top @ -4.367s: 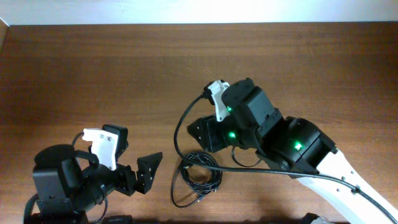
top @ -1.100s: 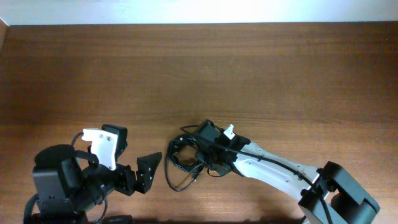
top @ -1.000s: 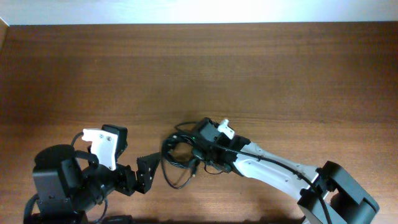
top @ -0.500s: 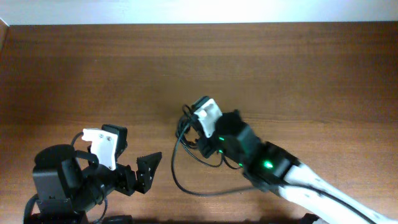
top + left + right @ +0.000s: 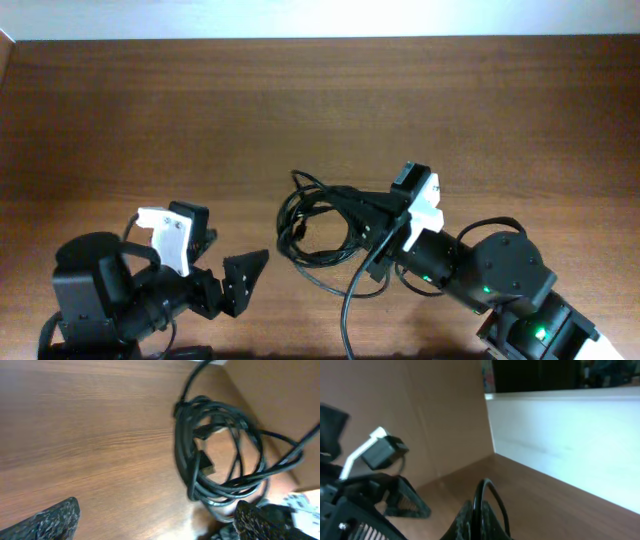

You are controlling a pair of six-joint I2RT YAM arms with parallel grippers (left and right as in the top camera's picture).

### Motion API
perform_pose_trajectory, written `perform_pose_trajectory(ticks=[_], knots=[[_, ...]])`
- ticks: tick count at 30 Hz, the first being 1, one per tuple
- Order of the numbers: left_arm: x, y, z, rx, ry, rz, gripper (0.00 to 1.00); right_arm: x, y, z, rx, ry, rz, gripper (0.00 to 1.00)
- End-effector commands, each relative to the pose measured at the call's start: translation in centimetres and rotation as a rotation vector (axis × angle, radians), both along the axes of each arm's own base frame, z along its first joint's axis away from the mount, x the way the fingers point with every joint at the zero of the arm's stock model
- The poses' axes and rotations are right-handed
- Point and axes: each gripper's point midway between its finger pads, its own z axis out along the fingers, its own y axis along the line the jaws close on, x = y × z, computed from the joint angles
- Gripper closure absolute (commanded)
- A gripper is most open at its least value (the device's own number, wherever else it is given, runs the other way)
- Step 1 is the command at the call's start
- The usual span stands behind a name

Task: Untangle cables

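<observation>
Cables, thin black tangled cords (image 5: 184, 455), we see pinched in right jaws over brown wooden worktop (image 5: 150, 120); left jaws spread.

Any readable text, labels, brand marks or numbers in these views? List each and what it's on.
None readable.
The cables, the table and the white mount on the right wrist show no print.
Right wrist view: a coloured smudge at the top edge is too blurred to tell whether it is text.
</observation>
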Motion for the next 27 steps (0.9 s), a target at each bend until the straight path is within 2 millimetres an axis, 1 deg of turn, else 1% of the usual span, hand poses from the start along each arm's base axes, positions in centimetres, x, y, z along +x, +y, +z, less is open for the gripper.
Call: perform_pose_trajectory(ticks=[1, 3, 4, 6, 8, 9, 11, 13, 14, 15, 16, 17, 18, 19, 20, 23, 25, 27], knots=[[-0.8, -1.3, 1.0, -0.066, -0.009, -0.066, 0.01, -0.9, -0.1, 1.8, 0.064, -0.015, 0.038, 0.96], [-1.1, -1.6, 1.3, -0.084, -0.012, -0.087, 0.04, -1.3, 0.0, 2.7, 0.116, -0.002, 0.064, 0.96], [-1.1, -1.6, 1.3, -0.084, -0.011, -0.087, 0.04, -1.8, 0.2, 3.4, 0.151, 0.002, 0.107, 0.96], [-1.1, -1.6, 1.3, -0.084, -0.012, -0.087, 0.10, -2.9, 0.8, 4.4, 0.201, 0.013, 0.187, 0.96], [-1.1, -1.7, 1.3, -0.087, -0.011, -0.090, 0.12, -3.5, 1.2, 4.7, 0.223, 0.026, 0.233, 0.96], [-1.1, -1.7, 1.3, -0.090, -0.009, -0.093, 0.11, -3.7, 1.4, 4.8, 0.231, 0.036, 0.254, 0.96], [-0.9, -1.7, 1.3, -0.090, -0.005, -0.093, 0.10, -4.2, 2.3, 4.3, 0.236, 0.090, 0.325, 0.96], [-0.5, -1.7, 1.1, -0.092, 0.009, -0.092, 0.10, -4.6, 3.7, 3.1, 0.206, 0.131, 0.384, 0.96], [-0.3, -1.6, 0.9, -0.092, 0.018, -0.091, 0.14, -4.9, 4.2, 2.8, 0.199, 0.140, 0.400, 0.96], [-0.1, -1.6, 0.8, -0.094, 0.029, -0.090, 0.24, -5.3, 5.1, 2.5, 0.195, 0.145, 0.426, 0.96], [0.2, -1.6, 0.6, -0.095, 0.039, -0.090, 0.30, -5.7, 5.5, 2.5, 0.199, 0.141, 0.443, 0.96], [0.4, -1.6, 0.4, -0.096, 0.051, -0.090, 0.44, -6.2, 6.2, 2.9, 0.213, 0.125, 0.468, 0.96], [0.6, -1.6, 0.3, -0.097, 0.063, -0.089, 0.74, -6.4, 6.4, 3.3, 0.230, 0.106, 0.480, 0.96], [0.8, -1.6, 0.1, -0.099, 0.074, -0.089, 1.00, -6.5, 6.4, 3.8, 0.247, 0.087, 0.484, 0.96], [1.1, -1.6, -0.1, -0.100, 0.087, -0.088, 1.00, -6.3, 6.2, 4.4, 0.266, 0.071, 0.473, 0.96], [1.4, -1.5, -0.4, -0.102, 0.105, -0.087, 1.00, -4.5, 5.4, 5.3, 0.306, 0.042, 0.355, 0.96], [1.4, -1.4, -0.7, -0.094, 0.123, -0.077, 1.00, -2.7, 4.1, 5.9, 0.327, 0.013, 0.254, 0.96], [1.4, -1.1, -1.1, -0.080, 0.135, -0.061, 1.00, -1.2, 2.5, 6.7, 0.352, -0.006, 0.181, 0.96]])
